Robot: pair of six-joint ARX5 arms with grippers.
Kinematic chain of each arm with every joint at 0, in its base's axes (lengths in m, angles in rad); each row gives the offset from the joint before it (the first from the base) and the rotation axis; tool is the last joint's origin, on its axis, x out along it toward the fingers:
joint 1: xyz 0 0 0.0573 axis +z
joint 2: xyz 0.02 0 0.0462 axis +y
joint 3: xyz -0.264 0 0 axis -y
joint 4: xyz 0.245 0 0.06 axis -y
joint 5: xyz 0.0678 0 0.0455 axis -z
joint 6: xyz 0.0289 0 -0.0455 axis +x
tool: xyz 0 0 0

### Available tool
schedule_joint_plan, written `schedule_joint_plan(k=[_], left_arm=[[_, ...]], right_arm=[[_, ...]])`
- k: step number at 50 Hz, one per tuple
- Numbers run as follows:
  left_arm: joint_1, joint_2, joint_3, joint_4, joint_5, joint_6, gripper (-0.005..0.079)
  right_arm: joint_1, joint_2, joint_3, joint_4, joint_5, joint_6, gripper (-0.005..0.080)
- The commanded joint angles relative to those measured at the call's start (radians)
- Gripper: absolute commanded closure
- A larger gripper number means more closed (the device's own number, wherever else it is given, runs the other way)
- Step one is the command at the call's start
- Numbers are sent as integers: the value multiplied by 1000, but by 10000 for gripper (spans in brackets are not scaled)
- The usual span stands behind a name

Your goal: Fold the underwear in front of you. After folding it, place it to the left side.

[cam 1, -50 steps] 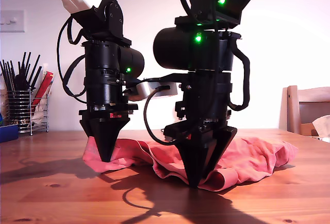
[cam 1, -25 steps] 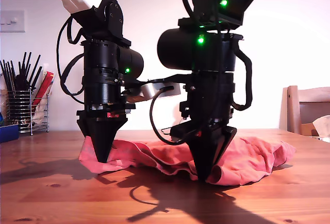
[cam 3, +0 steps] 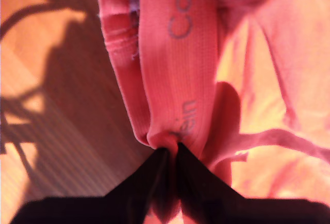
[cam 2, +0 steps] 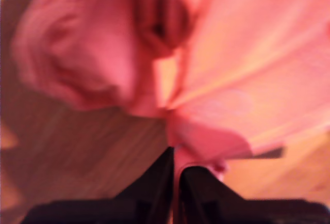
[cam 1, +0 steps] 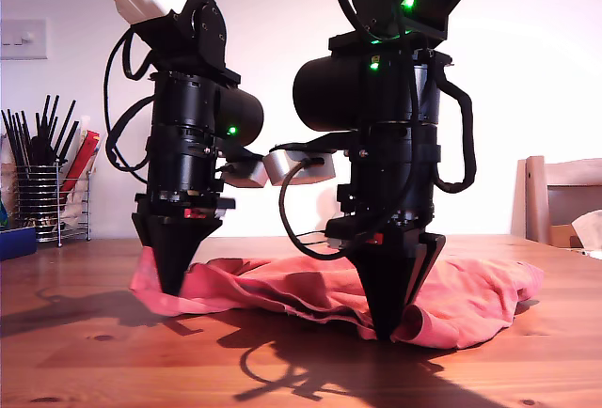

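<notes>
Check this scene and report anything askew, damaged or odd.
Nothing looks damaged or spilled. The underwear lies rumpled and unfolded on the wooden table, with both grippers shut on its edges; my second gripper pinches the lettered waistband. The utensil rack at the exterior view's left stands upright.

Wood table [cam 1: 85,361], coral underwear [cam 1: 282,286] rumpled across mid, wire utensil rack [cam 1: 42,203] prob. on far edge

Coral-red underwear [cam 1: 310,286], grey lettering along its ribbed waistband [cam 3: 178,53]. Black grippers, green lights glowing on the arms. Brown wooden table [cam 1: 94,361] with dark knots. White wall [cam 1: 546,70] behind.
</notes>
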Motion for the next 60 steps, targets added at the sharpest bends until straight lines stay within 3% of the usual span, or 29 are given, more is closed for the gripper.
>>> schedule_joint_plan(k=[1, 22, 44, 56, 60], left_arm=[[-1, -2, -1, -5, -20, -8, 764], [-9, -102, -1, 37, -56, -9, 764], [-8, -114, -1, -70, -44, -54, 764], [-1, -114, -1, 15, -52, -53, 764], [-1, -114, -1, 84, -53, -53, 764]], right_arm=[[-8, 12, -39, -29, -11, -5, 763], [-62, -86, 27, -86, 21, -23, 763], [-133, -133, 87, -201, 19, -36, 763], [-159, -155, 87, -109, 18, -48, 763], [-166, -155, 87, -33, 58, -52, 763]])
